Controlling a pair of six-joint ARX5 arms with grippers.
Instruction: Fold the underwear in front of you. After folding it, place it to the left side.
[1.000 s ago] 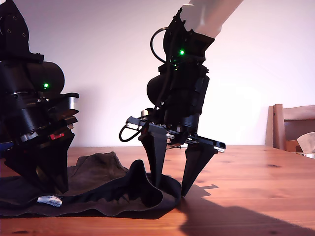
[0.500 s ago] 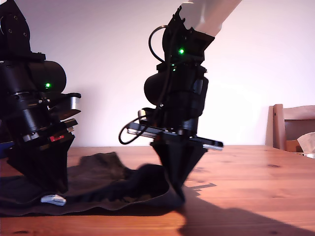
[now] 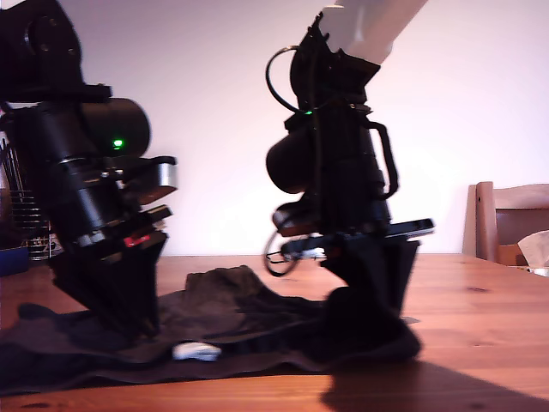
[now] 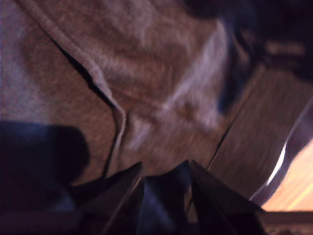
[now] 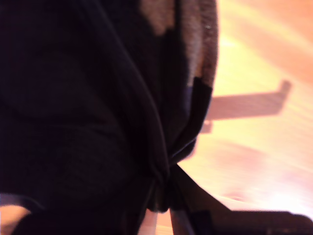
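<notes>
The underwear (image 3: 232, 300) lies as limp dark fabric on the wooden table (image 3: 480, 318), its small white label (image 3: 196, 351) near the front. My first gripper (image 3: 141, 330), at the exterior view's left, presses into the fabric. In the first wrist view its fingertips (image 4: 132, 193) stand close together over grey cloth (image 4: 161, 88), with dark material between them. My second gripper (image 3: 377, 330), right of centre in the exterior view, is shut on the garment's edge. The second wrist view shows my second gripper (image 5: 164, 198) pinching that dark fabric (image 5: 73, 98) into a bunched fold.
A wooden chair (image 3: 510, 219) stands behind the table at the exterior view's right, with a pale crumpled object (image 3: 536, 249) beside it. A wire rack (image 3: 21, 219) and a blue object (image 3: 13, 257) sit at that view's left edge. Bare tabletop stretches to the right.
My second gripper went from open astride the fabric edge to shut on it. Both arms then shifted toward the exterior view's right, and the underwear and its label moved along.
</notes>
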